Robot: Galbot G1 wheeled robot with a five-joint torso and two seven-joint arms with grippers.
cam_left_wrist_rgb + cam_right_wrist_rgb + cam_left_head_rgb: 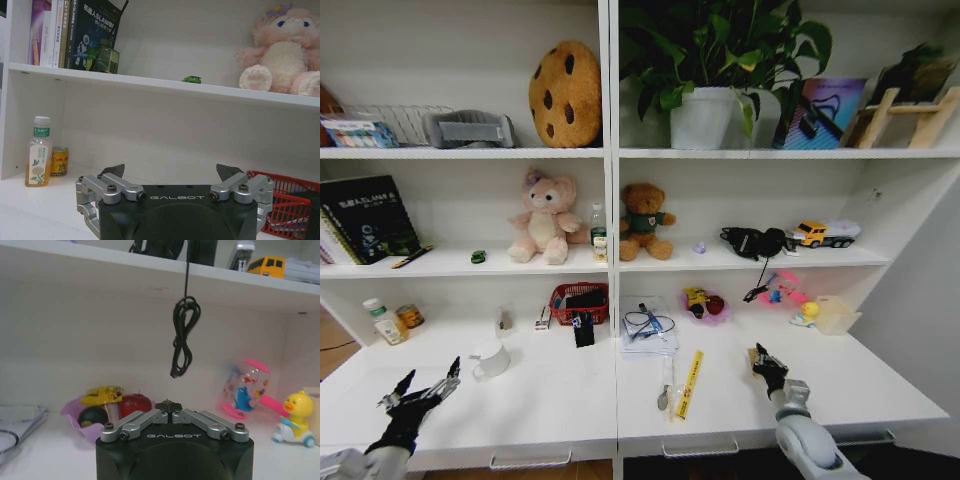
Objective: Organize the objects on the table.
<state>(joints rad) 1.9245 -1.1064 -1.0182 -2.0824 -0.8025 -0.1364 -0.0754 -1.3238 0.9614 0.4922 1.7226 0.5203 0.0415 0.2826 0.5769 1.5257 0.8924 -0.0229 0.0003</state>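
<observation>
- The desk is seen as a long white top under the shelves, with thin handles along its front edge.
- The left gripper hovers over the left front corner of the desk; its fingers are spread wide and nothing is held between them.
- The right gripper hovers over the right half of the desk, near the front edge; its fingers are closed together, tip to tip, and a small, thin brownish thing is held.
- The mug is found on the left half of the desk, just beyond the left gripper and a little toward the middle. It looks tilted, but this cannot be told for sure.
- The ruler lies near the middle of the front edge, with its long axis running almost from the front edge to the back, slightly slanted.
- A spoon lies just beside the ruler, on its left, nearly parallel to it.
- A small green toy is placed on the shelf above, near the pink plush.
- It is judged that the mug is the nearer thing for the left gripper, which is already open, while the ruler and the spoon lie to the left of the right gripper, which is nearer to them.
- For the ruler, the closed fingers would need to be opened and set across its narrow width.
</observation>
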